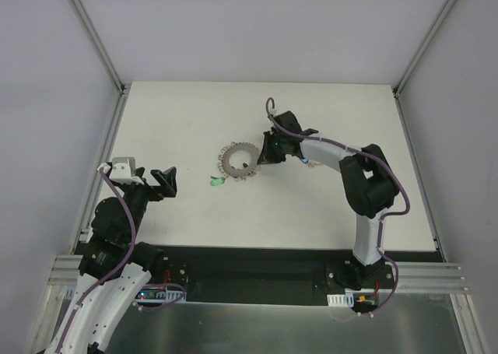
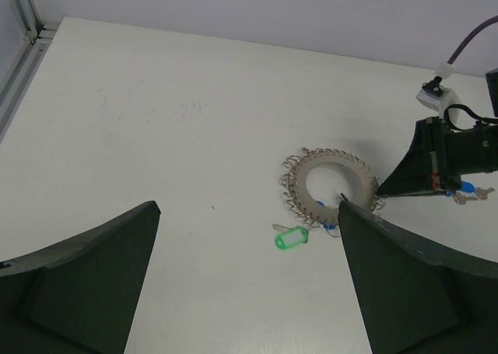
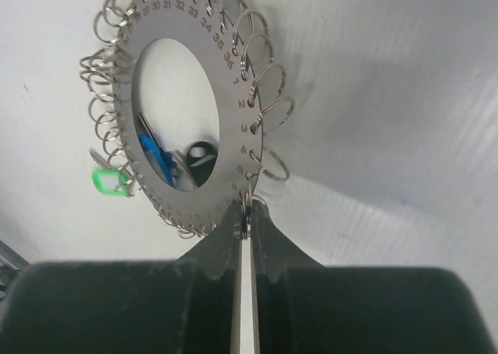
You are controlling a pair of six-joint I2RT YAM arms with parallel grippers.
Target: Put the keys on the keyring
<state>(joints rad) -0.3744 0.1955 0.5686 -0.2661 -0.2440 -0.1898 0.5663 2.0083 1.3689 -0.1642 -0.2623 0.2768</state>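
Roughly at the middle of the white table [image 1: 334,113] lies the keyring [image 1: 228,158], a flat silvery disc with an open centre, numbered holes and small wire loops all round its edge. The right gripper [image 1: 261,158] meets it from about 2 o'clock in the top view. In the right wrist view its jaws are pressed nearly together, pinching one of the loops at the disc's 6 o'clock edge. A green-tagged key [image 1: 216,182] lies on the table at the ring's 7 o'clock, just beside the loops. Through the open centre, the right wrist view shows a blue-headed key [image 3: 156,158] and a dark-headed key [image 3: 201,153] in the lower part of the hole; whether they hang from the loops cannot be told. The left gripper [image 1: 166,181] sits well apart at the ring's 8 o'clock, jaws spread wide and holding nothing.
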